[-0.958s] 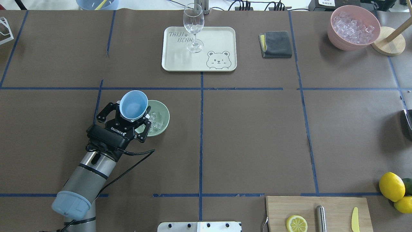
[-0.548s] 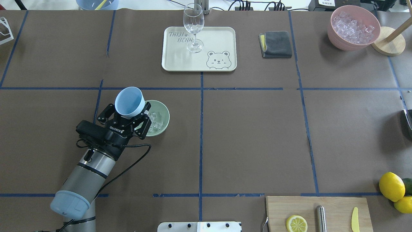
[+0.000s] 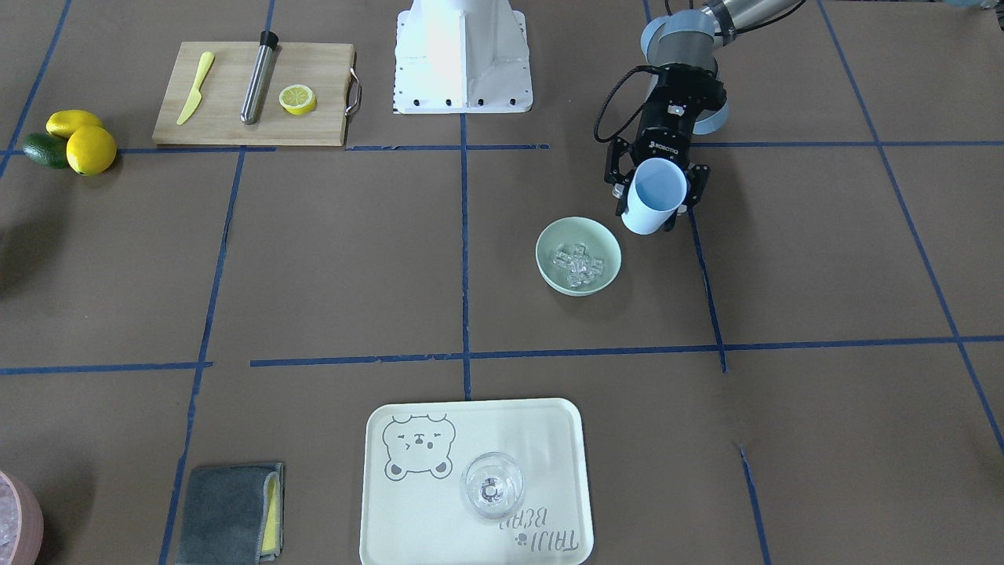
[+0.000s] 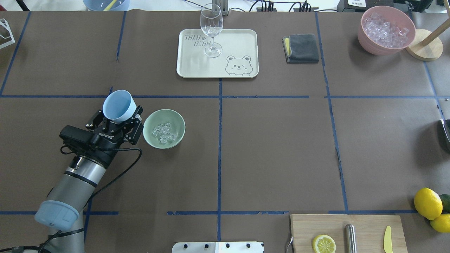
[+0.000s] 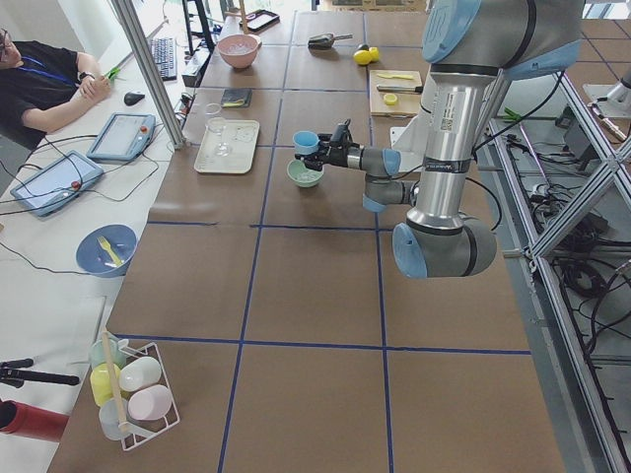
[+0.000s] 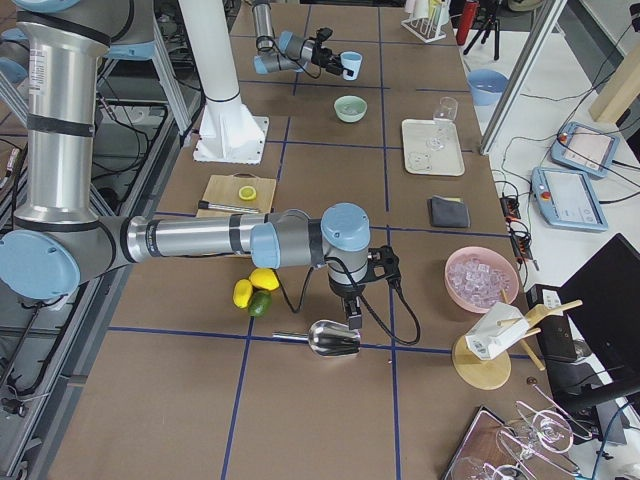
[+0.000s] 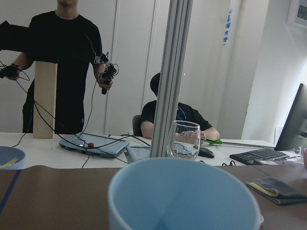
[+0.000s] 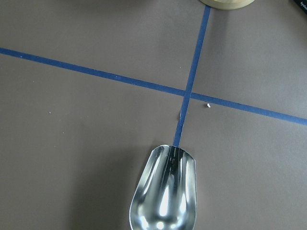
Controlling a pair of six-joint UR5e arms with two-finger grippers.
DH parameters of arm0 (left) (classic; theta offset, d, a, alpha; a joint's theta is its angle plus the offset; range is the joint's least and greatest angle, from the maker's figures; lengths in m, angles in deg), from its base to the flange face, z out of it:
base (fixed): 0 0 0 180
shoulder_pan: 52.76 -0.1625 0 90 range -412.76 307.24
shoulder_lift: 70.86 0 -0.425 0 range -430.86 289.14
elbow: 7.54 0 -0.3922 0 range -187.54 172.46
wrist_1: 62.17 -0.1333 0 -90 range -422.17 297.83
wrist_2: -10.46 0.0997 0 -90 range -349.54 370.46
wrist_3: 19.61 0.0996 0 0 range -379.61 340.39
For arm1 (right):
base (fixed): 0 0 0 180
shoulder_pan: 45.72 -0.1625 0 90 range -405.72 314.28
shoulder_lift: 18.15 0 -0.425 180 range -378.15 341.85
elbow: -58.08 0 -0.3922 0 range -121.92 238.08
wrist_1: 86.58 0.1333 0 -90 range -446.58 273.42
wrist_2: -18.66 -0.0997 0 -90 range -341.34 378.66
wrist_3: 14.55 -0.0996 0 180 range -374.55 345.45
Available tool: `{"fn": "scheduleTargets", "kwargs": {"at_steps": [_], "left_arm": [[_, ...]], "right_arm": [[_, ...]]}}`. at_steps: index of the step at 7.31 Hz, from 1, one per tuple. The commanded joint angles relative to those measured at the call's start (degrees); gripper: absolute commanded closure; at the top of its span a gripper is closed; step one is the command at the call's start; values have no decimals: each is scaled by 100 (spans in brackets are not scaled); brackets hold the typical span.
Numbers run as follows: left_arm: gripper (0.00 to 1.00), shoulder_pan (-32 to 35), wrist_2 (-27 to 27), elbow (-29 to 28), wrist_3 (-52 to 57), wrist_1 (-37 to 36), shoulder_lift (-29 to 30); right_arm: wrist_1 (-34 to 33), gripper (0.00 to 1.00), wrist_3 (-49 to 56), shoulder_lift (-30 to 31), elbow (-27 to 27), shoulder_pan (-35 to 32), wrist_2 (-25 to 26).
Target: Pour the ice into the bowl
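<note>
The pale mint-green bowl (image 4: 177, 121) stands left of the table's middle and also shows in the front view (image 3: 549, 239). Several small clear ice cubes (image 4: 164, 132) lie inside it (image 3: 578, 265). My left gripper (image 4: 117, 117) is shut on an empty light blue cup (image 4: 119, 105) and holds it just left of the bowl, mouth tilted up, apart from the rim. The cup fills the bottom of the left wrist view (image 7: 182, 196). My right gripper (image 6: 350, 300) is far off by a metal scoop (image 8: 165, 191); it is open.
A cream tray (image 4: 239, 38) with a wine glass (image 4: 211, 30) stands at the back. A grey cloth (image 4: 301, 48) and a pink container of ice (image 4: 365, 38) are back right. A cutting board (image 4: 365, 225) with a lemon slice (image 4: 323, 243) and lemons (image 4: 428, 203) are front right.
My left gripper has carried the blue cup leftward, away from above the bowl, and tilted it back upright. The bowl with ice now shows in full.
</note>
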Motion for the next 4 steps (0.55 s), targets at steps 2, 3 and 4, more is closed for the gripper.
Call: {"fn": "scheduleTargets", "kwargs": {"at_steps": [2, 3, 4], "left_arm": [[100, 795, -754, 0, -1152, -8, -1157], [100, 1094, -1229, -17, -1821, -8, -1456], [100, 1297, -1294, -148, -1880, -17, -1615]], "right_arm": [[9, 0, 1, 0, 0, 0, 0], [9, 0, 1, 0, 0, 0, 0], [9, 0, 1, -9, 9, 0, 0]]}}
